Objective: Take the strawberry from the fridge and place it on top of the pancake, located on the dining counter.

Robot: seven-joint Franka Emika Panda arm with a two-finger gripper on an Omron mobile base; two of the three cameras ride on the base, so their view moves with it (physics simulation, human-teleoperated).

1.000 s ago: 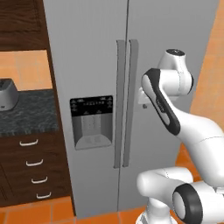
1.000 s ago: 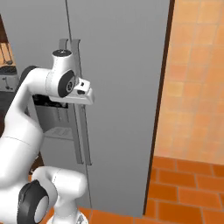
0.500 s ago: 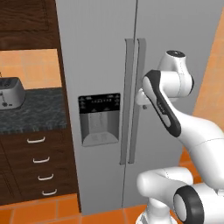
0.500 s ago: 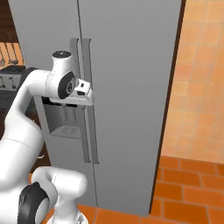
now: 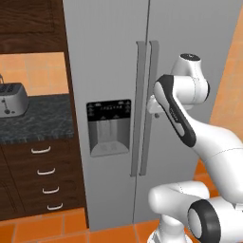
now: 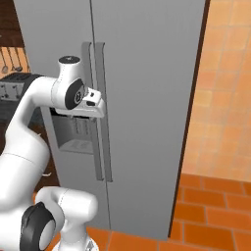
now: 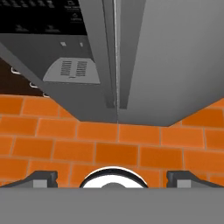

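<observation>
Orange brick floor [image 7: 109,144] lies nearest, open and unobstructed across the hand view from 9 o'clock to 3 o'clock, running up to the foot of the fridge [image 5: 114,57]. In the right base view the same floor stretches free toward 4 o'clock, beside an orange tiled wall [image 6: 225,88] that meets the fridge's side edge.

Above that floor the gripper [image 7: 111,179] hangs with its jaws spread wide, one fingertip [image 7: 43,178] at 8 o'clock and the other at 4 o'clock, nothing between them and nothing touched. In the left base view the hand sits just beside the right door, near the two long vertical bar handles [image 5: 144,104], apart from them.

Both fridge doors are shut, their seam running straight up toward 12 o'clock in the hand view, with the handles' lower ends just either side of it. The strawberry cannot be seen; the shut doors hide the fridge's inside. On the left door the black dispenser panel [image 5: 109,111] sits above its recess.

Farther off, at 9 o'clock in the left base view, a dark-topped counter [image 5: 35,121] with white-handled drawers [image 5: 45,178] butts against the fridge's left edge, carrying a silver toaster [image 5: 12,99].
</observation>
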